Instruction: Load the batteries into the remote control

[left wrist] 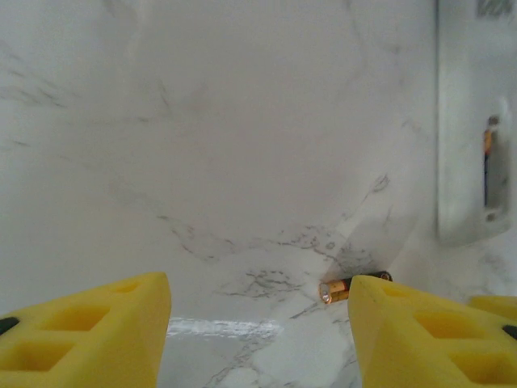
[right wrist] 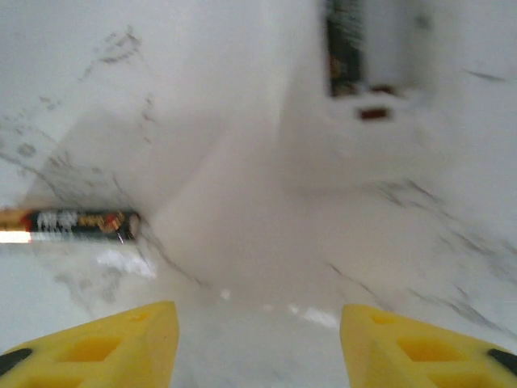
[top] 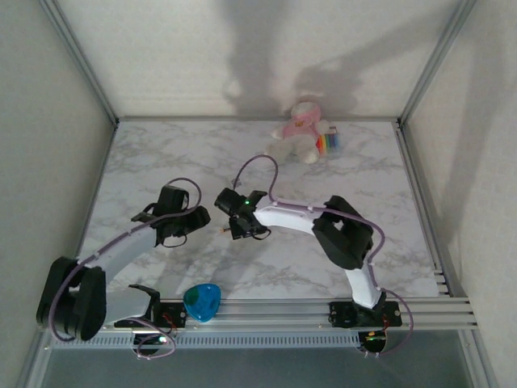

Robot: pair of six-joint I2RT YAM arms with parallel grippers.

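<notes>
The remote control (left wrist: 475,121) is a white bar at the right edge of the left wrist view, lying with its open battery slot up; a battery (left wrist: 489,158) sits in the slot. A dark battery with an orange end (left wrist: 346,288) lies on the marble, just beside the right fingertip of my left gripper (left wrist: 258,339), which is open and holds nothing. In the right wrist view the blurred remote control (right wrist: 323,145) lies ahead of my open right gripper (right wrist: 258,347), and the same battery (right wrist: 73,225) lies to the left. From above, the left gripper (top: 194,220) and right gripper (top: 236,225) face each other mid-table.
A pink and white plush toy (top: 300,133) and a small rainbow-striped item (top: 329,144) sit at the back of the marble table (top: 161,162). A blue-green object (top: 202,301) rests on the front rail between the arm bases. Frame posts and white walls enclose the sides.
</notes>
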